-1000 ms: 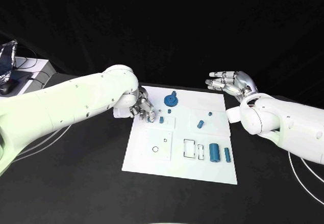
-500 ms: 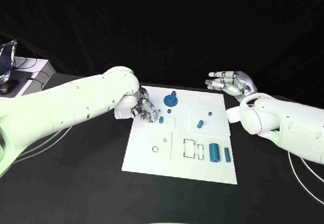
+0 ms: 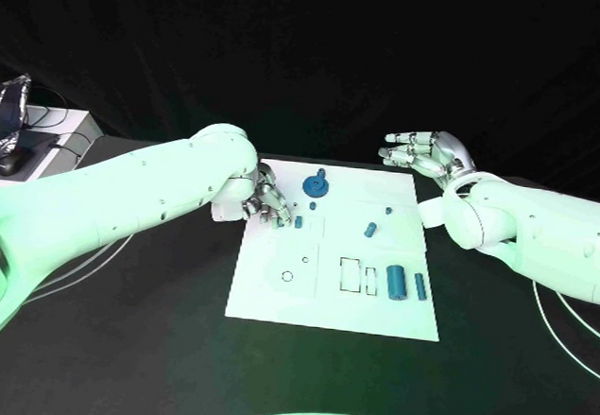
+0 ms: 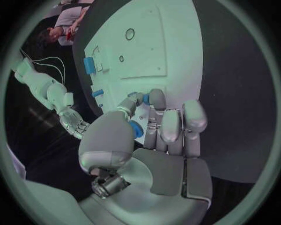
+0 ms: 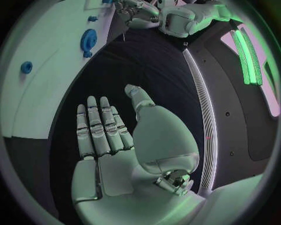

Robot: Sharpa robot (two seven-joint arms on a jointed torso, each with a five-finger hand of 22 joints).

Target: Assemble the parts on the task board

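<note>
left robot hand (image 3: 269, 204) edged inward, pinching small blue part (image 4: 136, 129) | right robot hand (image 3: 427, 153) open, still | task board (image 3: 334, 309) white

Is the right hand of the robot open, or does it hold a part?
Open. The right hand holds nothing in the right wrist view: its fingers are stretched out in front of the black cloth.
</note>
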